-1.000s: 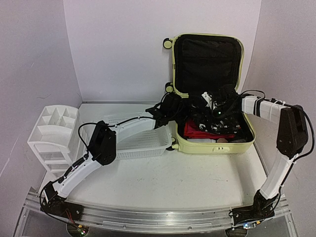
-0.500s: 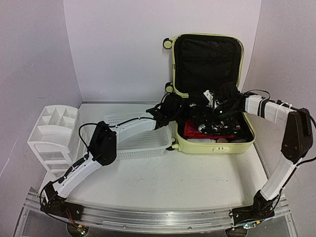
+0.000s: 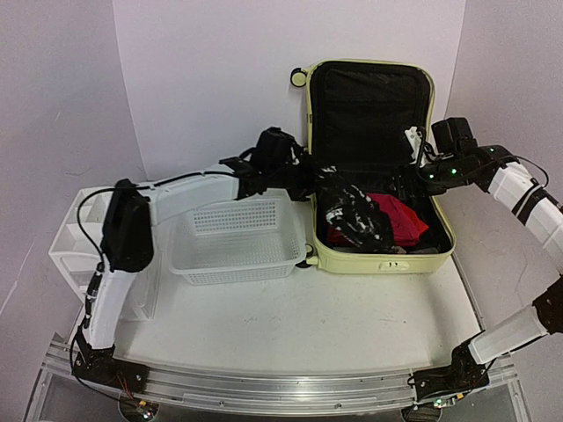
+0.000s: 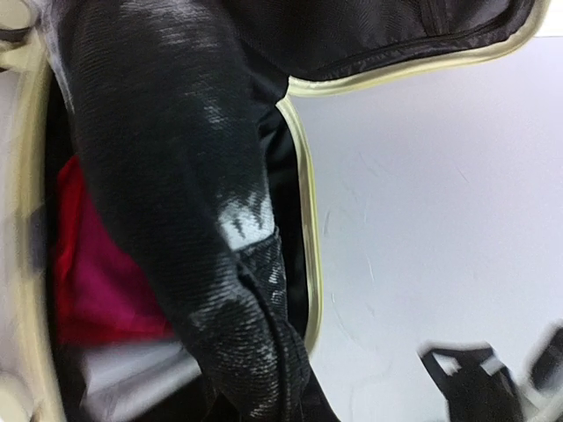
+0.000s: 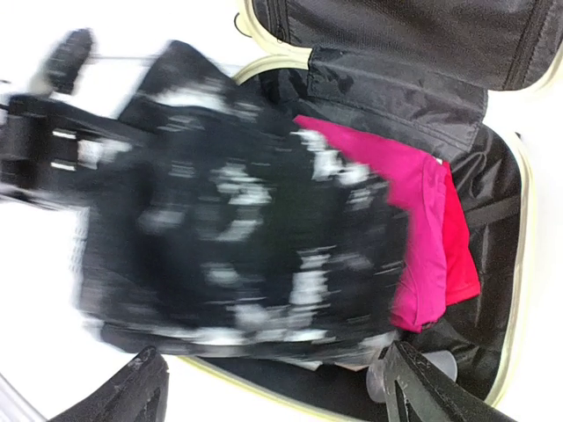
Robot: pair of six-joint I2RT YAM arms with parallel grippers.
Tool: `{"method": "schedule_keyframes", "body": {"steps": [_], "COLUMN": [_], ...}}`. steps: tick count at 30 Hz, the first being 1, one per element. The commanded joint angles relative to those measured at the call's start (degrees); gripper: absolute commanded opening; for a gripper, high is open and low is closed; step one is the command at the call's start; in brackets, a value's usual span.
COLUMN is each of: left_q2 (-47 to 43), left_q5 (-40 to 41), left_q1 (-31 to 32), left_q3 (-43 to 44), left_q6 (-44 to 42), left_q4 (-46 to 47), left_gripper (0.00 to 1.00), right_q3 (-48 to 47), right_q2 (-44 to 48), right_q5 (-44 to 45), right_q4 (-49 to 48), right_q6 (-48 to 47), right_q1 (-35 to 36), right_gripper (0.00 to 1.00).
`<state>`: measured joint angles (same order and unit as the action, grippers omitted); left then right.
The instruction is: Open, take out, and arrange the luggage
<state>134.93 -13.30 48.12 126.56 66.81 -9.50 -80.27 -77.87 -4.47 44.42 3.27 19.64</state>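
The luggage, a pale yellow hard-shell suitcase with rounded corners, lies open at the far right of the table. Its lid stands upright against the far wall and shows black fabric lining. Two black-and-cream wheels show on its left side. A small fitting on its near wall is too small to read.

Inside lies a red garment. A black garment with white pattern is draped over the left part of the interior. The left gripper is pinched on this garment's upper end, above the suitcase's left rim. The right gripper hangs over the far right of the interior, its fingers spread wide and holding nothing.

A white mesh basket sits just beside the suitcase's left wall. A white drawer organiser stands at the far left, partly behind the left arm. The suitcase's right side is near the right wall. Bare tabletop runs along the near side.
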Motion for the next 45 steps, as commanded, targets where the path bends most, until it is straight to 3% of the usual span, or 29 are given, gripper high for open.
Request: {"method": "schedule_keyframes", "body": {"steps": [1, 6, 11, 24, 45], "left_q2": [-21.54, -34.24, -41.45, -45.03, -45.80], "left_q5": [-6.64, -10.66, -12.65, -15.46, -9.34], "left_q1": [-5.43, -12.00, -15.70, -20.89, -23.88], "left_q3": [-16.39, -37.27, -48.30, -56.68, -63.46], "left_q6": [-4.77, -11.04, -16.59, -22.72, -31.23], "left_q4": [5.33, 5.45, 5.45, 5.36, 4.30], "left_gripper": [0.00, 0.00, 0.00, 0.00, 0.00], "right_q3": [0.30, 1.17, 0.51, 0.33, 0.34], "right_q2": [2.12, 1.50, -0.13, -1.47, -1.85], "right_q5": [0.02, -2.87, -4.07, -2.26, -0.48], "right_q4": [1.66, 1.68, 1.50, 1.65, 2.77], "right_q6": [1.49, 2.39, 2.36, 1.57, 0.17], "right_q1": [0.10, 0.10, 1.07, 3.94, 6.01], "right_gripper": [0.85, 0.82, 0.80, 0.79, 0.79]}}
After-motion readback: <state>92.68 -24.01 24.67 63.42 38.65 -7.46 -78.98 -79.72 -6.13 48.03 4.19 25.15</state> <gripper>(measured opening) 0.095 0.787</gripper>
